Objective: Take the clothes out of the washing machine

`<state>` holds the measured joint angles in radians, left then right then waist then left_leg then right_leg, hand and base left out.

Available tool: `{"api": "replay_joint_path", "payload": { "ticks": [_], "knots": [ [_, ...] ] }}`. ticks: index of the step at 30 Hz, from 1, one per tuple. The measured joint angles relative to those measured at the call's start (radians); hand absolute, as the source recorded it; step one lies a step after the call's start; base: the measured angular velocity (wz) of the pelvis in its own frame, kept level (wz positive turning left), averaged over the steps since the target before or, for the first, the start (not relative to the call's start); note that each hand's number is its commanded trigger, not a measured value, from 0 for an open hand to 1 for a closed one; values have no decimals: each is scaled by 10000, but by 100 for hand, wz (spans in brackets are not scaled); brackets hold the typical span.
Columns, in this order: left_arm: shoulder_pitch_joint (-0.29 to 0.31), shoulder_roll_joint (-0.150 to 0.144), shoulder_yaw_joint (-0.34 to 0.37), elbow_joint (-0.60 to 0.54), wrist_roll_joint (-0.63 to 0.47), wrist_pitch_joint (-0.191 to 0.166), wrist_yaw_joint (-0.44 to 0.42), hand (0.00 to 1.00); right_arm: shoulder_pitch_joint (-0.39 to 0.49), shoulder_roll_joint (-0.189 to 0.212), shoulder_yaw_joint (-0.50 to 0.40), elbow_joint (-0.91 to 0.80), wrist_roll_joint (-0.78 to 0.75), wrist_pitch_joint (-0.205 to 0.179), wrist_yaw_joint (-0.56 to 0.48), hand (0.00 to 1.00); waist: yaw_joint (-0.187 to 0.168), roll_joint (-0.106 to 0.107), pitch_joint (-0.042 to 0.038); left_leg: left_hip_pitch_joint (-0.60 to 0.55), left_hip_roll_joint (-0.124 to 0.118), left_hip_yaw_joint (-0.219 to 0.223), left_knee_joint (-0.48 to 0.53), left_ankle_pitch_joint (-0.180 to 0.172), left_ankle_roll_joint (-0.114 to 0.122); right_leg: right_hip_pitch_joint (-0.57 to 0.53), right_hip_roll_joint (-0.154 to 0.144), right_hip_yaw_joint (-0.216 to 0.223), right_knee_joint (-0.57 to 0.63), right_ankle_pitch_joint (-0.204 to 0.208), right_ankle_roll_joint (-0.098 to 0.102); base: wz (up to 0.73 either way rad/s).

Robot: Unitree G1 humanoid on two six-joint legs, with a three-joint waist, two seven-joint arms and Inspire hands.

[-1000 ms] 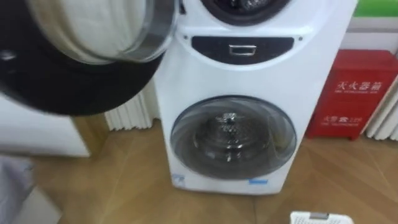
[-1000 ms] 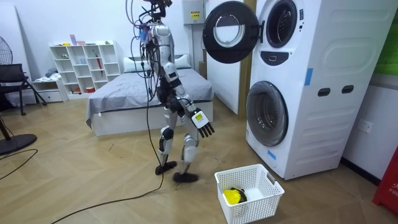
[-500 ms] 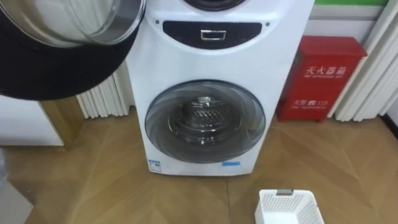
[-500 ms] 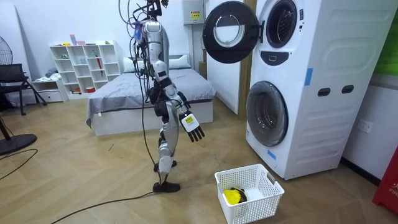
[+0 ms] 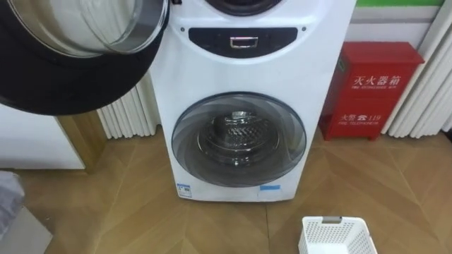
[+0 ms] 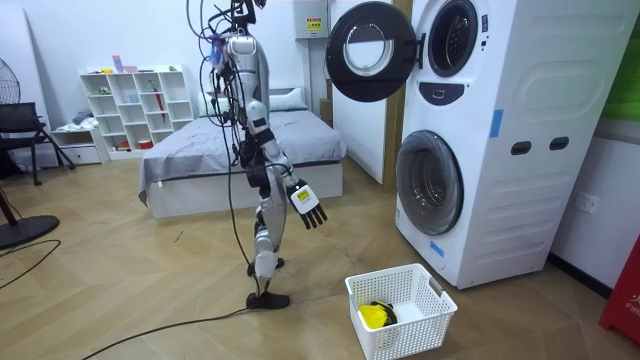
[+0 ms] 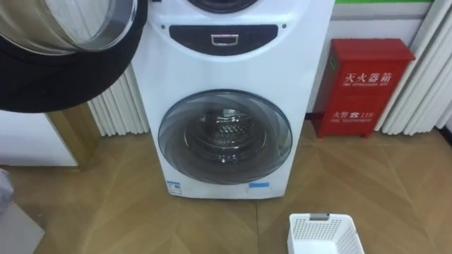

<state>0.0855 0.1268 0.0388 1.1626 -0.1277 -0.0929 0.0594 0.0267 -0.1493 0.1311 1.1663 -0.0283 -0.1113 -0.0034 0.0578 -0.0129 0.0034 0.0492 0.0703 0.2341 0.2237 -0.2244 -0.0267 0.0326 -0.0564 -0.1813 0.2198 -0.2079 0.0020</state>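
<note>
Two white washing machines (image 6: 480,130) stand stacked at the room view's right. The upper one's round door (image 5: 70,77) hangs open to my left, its glass bowl (image 5: 85,28) facing me. The lower door (image 5: 240,139) is shut, with a bare metal drum behind the glass. A white laundry basket (image 6: 400,310) stands on the floor before the machines, a yellow cloth (image 6: 375,316) inside it; its rim (image 5: 337,236) is at the lower right of the left eye view. I stand a couple of steps from the machines, my right hand (image 6: 308,205) hanging open at hip height.
A red cabinet (image 5: 371,88) stands right of the machines and a white curtain (image 5: 127,113) left of them. Behind me in the room view are a grey bed (image 6: 230,150) and white shelves (image 6: 135,105). Wooden floor lies between me and the basket.
I have taken a step and now stand more upright on both feet, my right hand swung slightly back. The eye view shifted, bringing the basket further in. Machines and basket have not moved.
</note>
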Motion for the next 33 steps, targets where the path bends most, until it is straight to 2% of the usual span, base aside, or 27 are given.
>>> {"api": "replay_joint_path", "payload": {
  "ticks": [2, 5, 8, 12, 15, 16, 18, 20, 21, 22, 23, 24, 26, 27, 29, 30, 31, 32, 33],
  "knots": [
    [3, -2, -8, -98, 12, -12, -29, 0, 101, 0, -15, 0, 10, -11, -70, 0, -22, -100, -5, 44, -46, -231, -31, 0, 0, 164, -18, -146, -43, 4, 7, 21],
    [11, -2, -20, -103, 26, -44, -37, 0, 204, 9, -298, 0, -12, -34, -119, 0, -2, -120, 1, 221, -118, -523, -104, -1, 1, 408, -39, -188, -168, 12, 34, 6],
    [5, 0, 2, -103, 14, -179, -37, 0, 200, 19, -469, -29, -238, -70, -309, 0, -1, -76, 31, 222, -163, -510, -110, -4, 5, 324, -115, -210, 13, -21, 87, 0],
    [-58, 14, 4, -15, -300, -189, -33, 0, 197, 24, -465, -73, -245, -62, -311, 0, -18, -14, 50, 310, -196, -452, -243, -6, 8, 213, -161, -210, 260, -33, 108, -4],
    [-149, 120, 337, -31, -413, -186, -32, 0, 108, 23, -564, -82, -748, -77, -307, 0, -63, -12, 50, 298, -246, -503, -245, -11, 16, 302, -184, -215, 162, 4, 172, -1],
    [-269, 235, 398, -31, -433, -183, -31, 0, 120, 18, -687, -76, -823, -81, -316, 0, -114, 29, 79, 307, -259, -562, -222, -12, 19, 371, -181, -224, 103, 34, 207, 11],
    [-429, 462, 490, -117, -563, -176, -13, 0, 129, -35, -774, -105, -864, -84, -389, 0, -147, 88, 73, 308, -290, -576, -200, -15, 24, 415, -181, -196, -76, 58, 231, 2],
    [-608, 803, 960, -566, -831, -164, 138, 0, 131, -139, -949, -276, -908, -126, -392, 0, -288, 274, 114, 321, -294, -637, -196, -4, 46, 533, -158, -177, -178, 103, 229, -2],
    [-695, 881, 1135, -726, -872, -164, 187, 0, 137, -150, -1119, -303, -989, -151, -387, 0, -345, 315, 111, 318, -302, -706, -197, 1, 55, 530, -157, -182, -181, 108, 229, 9],
    [-1041, 1084, 1350, -917, -1129, -177, 261, 0, 138, -203, -1398, -299, -1076, -209, -392, 0, -391, 401, 142, 327, -305, -737, -200, 14, 77, 498, -150, -165, -183, 109, 226, 5],
    [-1465, 1325, 1587, -936, -1562, -185, 294, 0, 142, -267, -1600, -307, -1184, -215, -375, 0, -380, 517, 95, 343, -301, -732, -211, 21, 88, 510, -137, -140, -183, 112, 221, 0],
    [-1619, 1467, 1640, -940, -1769, -210, 352, 0, 154, -303, -1662, -310, -1238, -229, -376, 0, -390, 579, 67, 354, -299, -732, -224, 26, 94, 526, -128, -122, -185, 115, 215, -9],
    [-2113, 2033, 2105, -977, -2305, -247, 436, 0, 258, -469, -2018, -410, -1692, -318, -328, 0, -494, 824, -75, 437, -299, -728, -290, 39, 113, 543, -115, -109, -188, 118, 210, -9],
    [-2194, 2203, 2205, -1056, -2340, -246, 452, 0, 312, -509, -2102, -485, -1762, -318, -304, 0, -515, 862, -90, 460, -299, -710, -301, 40, 112, 522, -112, -84, -185, 118, 210, -12],
    [-2606, 2961, 2350, -1707, -2448, -176, 511, 0, 570, -706, -2256, -599, -1765, -294, -295, 0, -495, 925, -102, 487, -298, -727, -359, 41, 112, 516, -77, 91, -241, 119, 207, -13],
    [-2729, 3152, 2356, -1865, -2545, -176, 525, 0, 639, -727, -2332, -624, -1807, -275, -284, 0, -471, 924, -102, 486, -298, -725, -369, 41, 112, 500, -67, 133, -275, 123, 205, -12],
    [-2874, 3530, 2439, -2204, -2595, -187, 574, 0, 790, -748, -2458, -786, -1880, -220, -268, 0, -412, 931, -106, 487, -298, -726, -378, 41, 112, 524, -55, 188, -328, 142, 209, -14],
    [-3024, 3790, 2608, -2422, -2737, -190, 615, 0, 908, -756, -2570, -893, -1878, -206, -253, 0, -460, 946, -108, 489, -300, -732, -379, 41, 112, 532, -52, 169, -329, 156, 211, -10],
    [-3115, 3865, 2748, -2531, -2738, -180, 645, 0, 980, -751, -2649, -975, -1900, -189, -229, 0, -469, 950, -110, 489, -302, -733, -381, 41, 112, 532, -52, 169, -326, 163, 210, -6]
  ]
}}
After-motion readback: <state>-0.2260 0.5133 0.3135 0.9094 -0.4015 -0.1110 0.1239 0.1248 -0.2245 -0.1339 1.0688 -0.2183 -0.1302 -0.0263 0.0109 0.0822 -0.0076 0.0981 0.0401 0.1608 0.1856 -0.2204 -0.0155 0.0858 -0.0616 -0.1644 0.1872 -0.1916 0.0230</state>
